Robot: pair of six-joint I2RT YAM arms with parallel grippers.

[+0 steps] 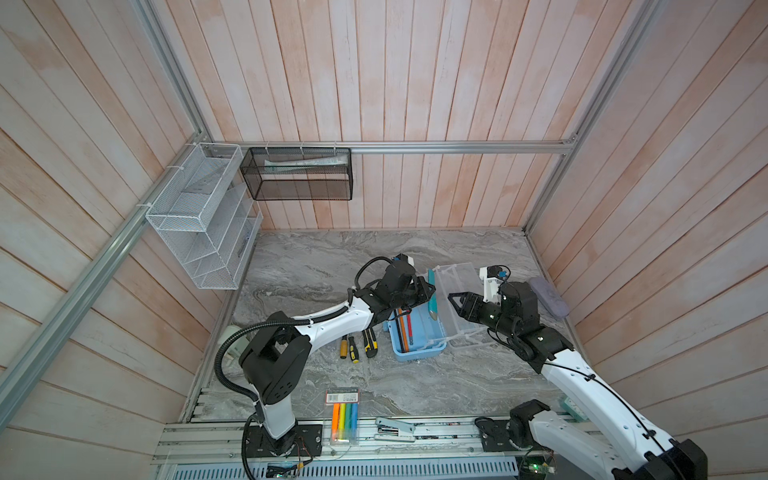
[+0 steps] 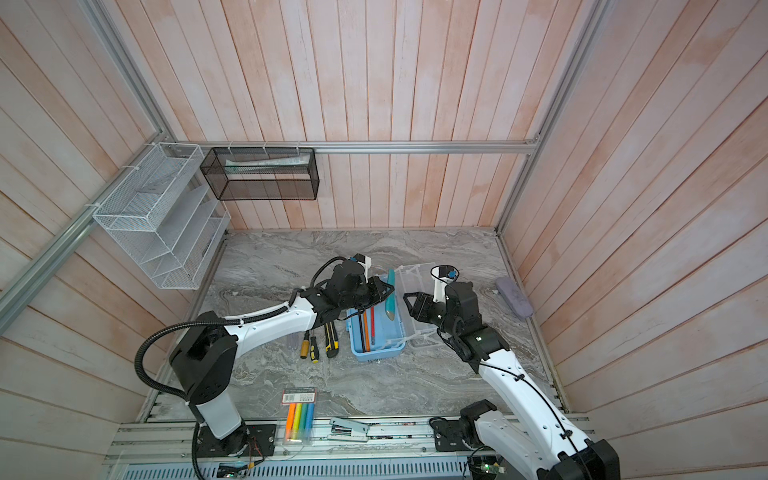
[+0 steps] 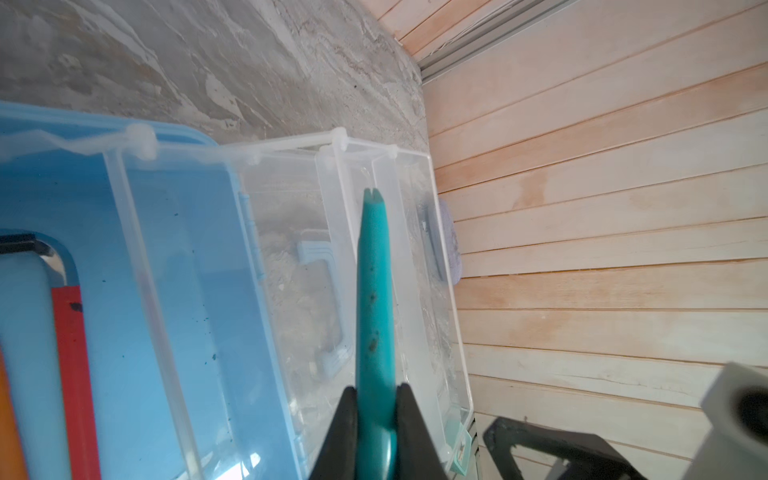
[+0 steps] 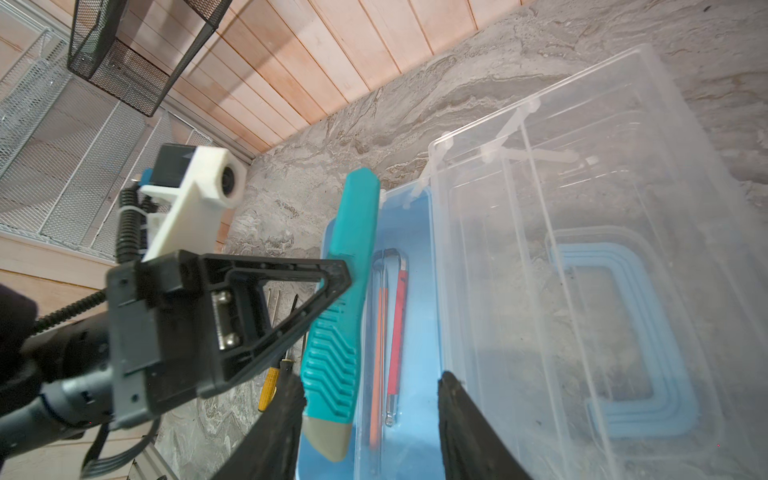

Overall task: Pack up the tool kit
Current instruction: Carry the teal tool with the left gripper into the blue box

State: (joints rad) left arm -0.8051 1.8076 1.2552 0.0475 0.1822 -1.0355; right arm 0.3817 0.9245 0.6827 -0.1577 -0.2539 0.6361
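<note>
Left fingers (image 3: 353,415) clenched on the teal tool (image 3: 374,291), pinching it across its narrow body, tip pointing away from me. The tool kit (image 1: 415,355) sits open on the marble table (image 1: 311,257), clear lid (image 4: 665,208) flopped out toward my right arm, red and orange tools (image 1: 405,328) already lying in the blue base. My right gripper (image 4: 372,380) hangs just beside the box with its jaws apart and nothing between them.

The worry: in a top view the teal tool (image 1: 433,305) rides right along the box's lid-side edge, not over the middle. If I let go here, I reckon it lands on the rim or tips into the clear plastic. It looks shorter than the base, though, so it should fit lengthwise. The pinch is thin, so it may swivel as I lower. And my right gripper (image 1: 455,301) is near enough to get bumped
</note>
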